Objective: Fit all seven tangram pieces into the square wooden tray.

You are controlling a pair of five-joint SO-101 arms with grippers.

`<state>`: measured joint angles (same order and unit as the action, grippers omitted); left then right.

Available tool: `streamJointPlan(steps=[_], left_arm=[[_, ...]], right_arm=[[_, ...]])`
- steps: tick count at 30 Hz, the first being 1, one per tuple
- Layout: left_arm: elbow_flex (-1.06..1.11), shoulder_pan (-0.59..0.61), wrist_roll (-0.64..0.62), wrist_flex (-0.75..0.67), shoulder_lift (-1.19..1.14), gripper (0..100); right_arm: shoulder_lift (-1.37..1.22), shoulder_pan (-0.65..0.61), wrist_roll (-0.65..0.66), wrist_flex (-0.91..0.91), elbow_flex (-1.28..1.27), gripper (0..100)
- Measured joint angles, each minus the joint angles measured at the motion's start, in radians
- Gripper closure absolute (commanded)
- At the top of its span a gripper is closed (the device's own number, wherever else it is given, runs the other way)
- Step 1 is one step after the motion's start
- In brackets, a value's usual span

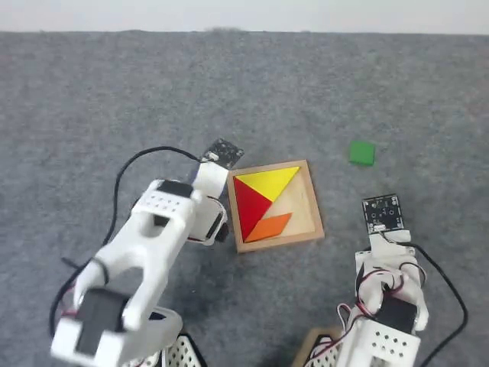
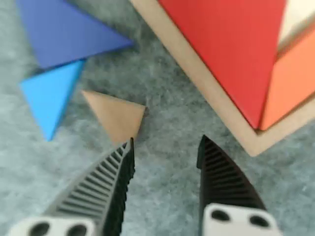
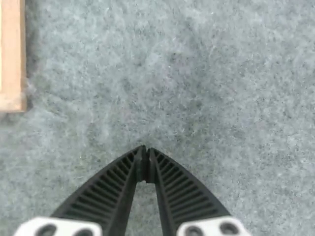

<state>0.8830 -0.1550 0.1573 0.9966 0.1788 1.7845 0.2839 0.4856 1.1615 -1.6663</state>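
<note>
The square wooden tray (image 1: 312, 200) lies mid-table with a yellow triangle (image 1: 267, 182), a red triangle (image 1: 249, 204) and an orange piece (image 1: 269, 227) in it. In the left wrist view the tray's corner (image 2: 231, 118) shows with the red triangle (image 2: 226, 44) and the orange piece (image 2: 293, 81). My left gripper (image 2: 165, 147) is open just over the carpet by that corner, one fingertip at a small tan triangle (image 2: 115, 115). Beyond it lie a light blue triangle (image 2: 51, 96) and a dark blue triangle (image 2: 66, 29). My right gripper (image 3: 145, 150) is shut over bare carpet, right of the tray.
A green square piece (image 1: 362, 153) lies alone on the grey carpet, up and right of the tray. The tray's edge (image 3: 12, 54) shows in the right wrist view. The left arm's white body (image 1: 145, 252) covers the carpet left of the tray.
</note>
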Motion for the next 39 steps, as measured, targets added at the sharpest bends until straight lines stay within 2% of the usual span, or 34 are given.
streamJointPlan(steps=[5,12,19,24,29,34,39], left_arm=[[-0.095,0.043,0.0,0.003,-0.161,80],[-0.129,0.109,0.038,0.017,-0.173,84],[-0.127,0.115,0.15,0.183,0.032,82],[-0.127,0.118,0.176,0.201,0.201,80],[-0.127,0.115,0.176,0.135,0.161,80],[-0.127,0.117,0.18,0.008,-0.02,80],[-0.196,0.118,0.183,-0.026,-0.198,80]], right_arm=[[0.0,0.0,0.0,0.0,0.0,99.0],[0.0,0.0,0.0,0.0,0.0,99.0],[0.0,0.0,0.0,0.0,0.0,99.0],[0.0,0.0,0.0,0.0,0.0,99.0],[0.0,0.0,0.0,0.0,0.0,99.0],[0.0,0.0,0.0,0.0,0.0,99.0],[0.0,0.0,0.0,0.0,0.0,99.0]])
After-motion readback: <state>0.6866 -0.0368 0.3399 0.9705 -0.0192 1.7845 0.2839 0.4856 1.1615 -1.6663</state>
